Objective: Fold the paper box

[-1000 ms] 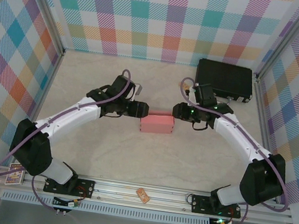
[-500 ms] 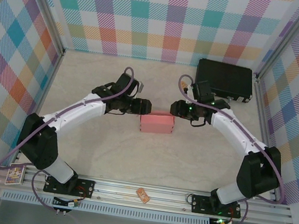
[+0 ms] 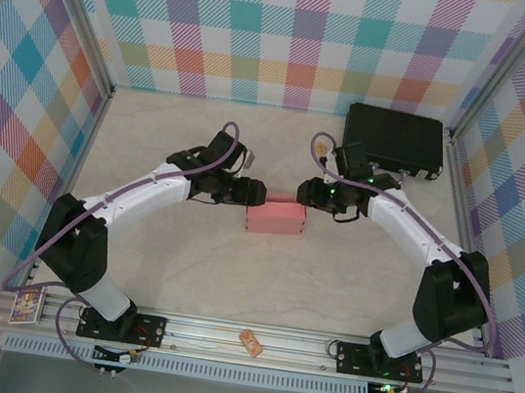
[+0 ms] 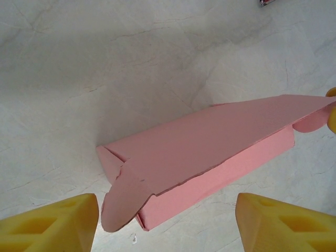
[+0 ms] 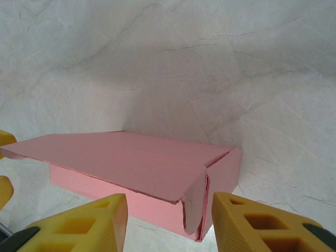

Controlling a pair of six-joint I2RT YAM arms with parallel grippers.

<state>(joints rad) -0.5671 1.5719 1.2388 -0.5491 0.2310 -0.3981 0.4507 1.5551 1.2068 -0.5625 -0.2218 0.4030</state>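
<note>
Wrist views show the paper box [image 5: 131, 157] lid ajar.

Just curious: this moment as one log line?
paper box: lid ajar | left claw: open, left end | right claw: open, right end

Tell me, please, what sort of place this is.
Most likely a robot test cell in a lab: a left arm and a right arm bolted to an aluminium rail, a marble-look table boxed in by plaid panels, and a pink paper box between the arms.
</note>
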